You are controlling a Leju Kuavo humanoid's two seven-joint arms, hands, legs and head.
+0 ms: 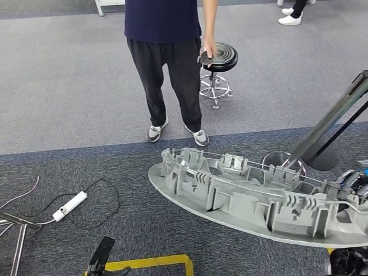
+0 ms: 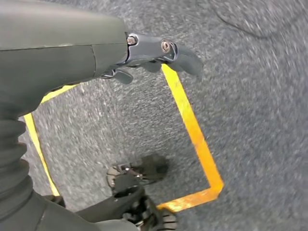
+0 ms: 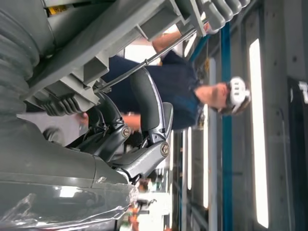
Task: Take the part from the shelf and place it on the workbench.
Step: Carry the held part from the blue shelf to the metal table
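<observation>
Part (image 1: 260, 201): long grey moulded panel with ribs and clips on its upper face, lying nearly level across the lower right of the head view, above the dark carpet; its rounded end reaches toward frame centre. Its right end runs to the frame's right edge, where the right hand (image 1: 353, 184) meets it. In the right wrist view the right hand (image 3: 141, 139) has its dark fingers (image 3: 147, 103) curled up around a thin rod and a rib on the part's (image 3: 109, 33) upper face, so this hand is clamped on the part.

Left hand (image 2: 156, 53): seen in the left wrist view over grey carpet and yellow floor tape (image 2: 192, 130), fingers loosely extended, holding nothing.

Surroundings, head view: a person (image 1: 167, 63) in dark clothes stands at upper centre, one hand holding a small dark object, a black round stool (image 1: 219, 57) behind. White power strip (image 1: 69, 206) with cables at lower left. Yellow floor tape (image 1: 149, 263) along the bottom edge.
</observation>
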